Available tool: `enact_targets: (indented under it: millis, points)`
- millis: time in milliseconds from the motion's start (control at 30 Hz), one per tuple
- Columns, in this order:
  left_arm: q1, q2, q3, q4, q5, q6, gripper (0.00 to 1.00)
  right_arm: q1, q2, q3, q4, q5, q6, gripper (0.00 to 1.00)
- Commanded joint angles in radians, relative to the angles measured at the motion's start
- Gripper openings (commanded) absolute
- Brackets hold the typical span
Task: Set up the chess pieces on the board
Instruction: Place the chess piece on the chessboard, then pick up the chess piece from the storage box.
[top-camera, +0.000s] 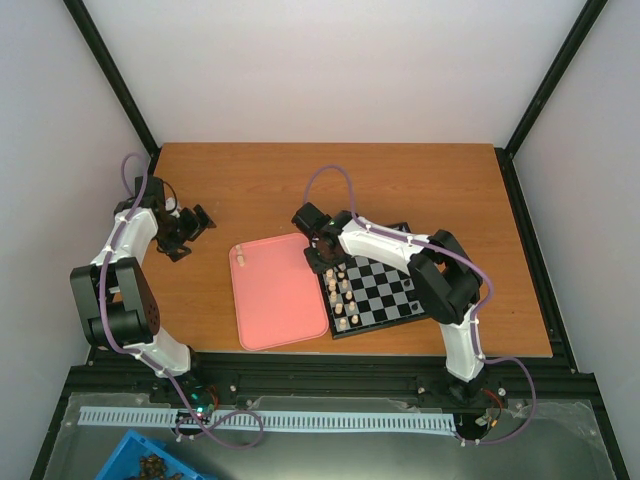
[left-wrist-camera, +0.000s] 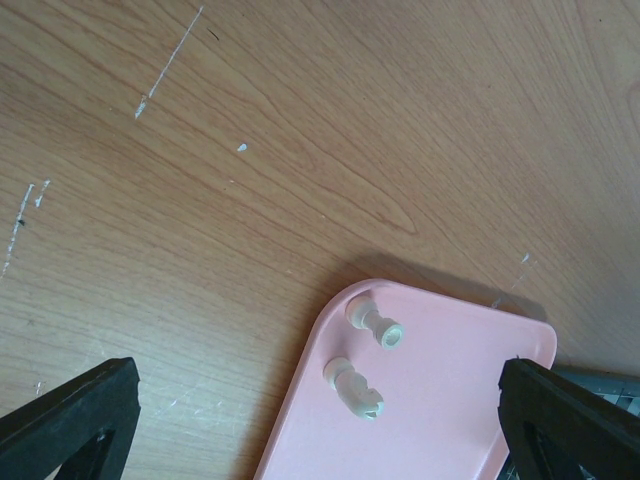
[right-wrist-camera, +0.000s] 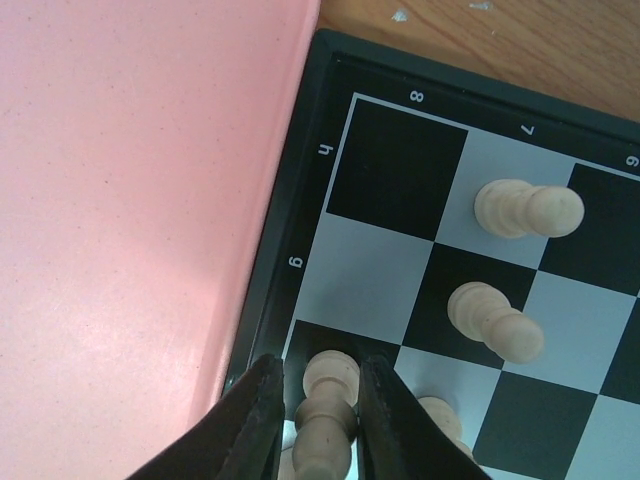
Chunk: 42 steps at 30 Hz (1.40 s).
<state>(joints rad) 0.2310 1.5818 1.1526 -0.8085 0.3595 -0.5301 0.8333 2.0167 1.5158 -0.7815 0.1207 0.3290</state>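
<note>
While my right jaws closely flank an upright piece (right-wrist-camera: 325, 435) on the board's (right-wrist-camera: 292, 200) edge, lower centre, I can't confirm grip; left jaws gape nearest two upright pieces (left-wrist-camera: 372, 325) on tray (left-wrist-camera: 450, 400).

Scratched brown wooden table (top-camera: 300, 180) under soft even light, plain white walls (top-camera: 330, 70), black corner struts (top-camera: 109, 70).
</note>
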Motion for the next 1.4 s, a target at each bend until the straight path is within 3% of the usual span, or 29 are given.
enact_targets:
  millis: [0, 500, 700, 933, 1167, 1367]
  points:
    - [0.004, 0.005, 0.013, 0.008, 0.000, 0.014, 1.00, -0.007, -0.020, 0.001, 0.005, 0.010, -0.006, 0.23]
    - [0.004, 0.008, 0.016, 0.008, 0.004, 0.013, 1.00, -0.003, -0.107, 0.057, -0.047, 0.001, -0.018, 0.38]
    - [0.004, 0.005, 0.016, 0.006, 0.003, 0.013, 1.00, 0.015, -0.111, 0.137, -0.053, -0.039, -0.026, 0.54]
    - [0.004, 0.000, 0.020, 0.001, -0.004, 0.015, 1.00, 0.093, 0.080, 0.426, -0.066, -0.108, -0.044, 0.67]
    - [0.004, -0.010, 0.031, -0.014, -0.018, 0.015, 1.00, 0.149, 0.349, 0.774, -0.104, -0.212, -0.047, 0.65]
    - [0.004, -0.022, 0.026, -0.017, -0.017, 0.013, 1.00, 0.169, 0.458, 0.851, -0.062, -0.275, -0.035, 0.65]
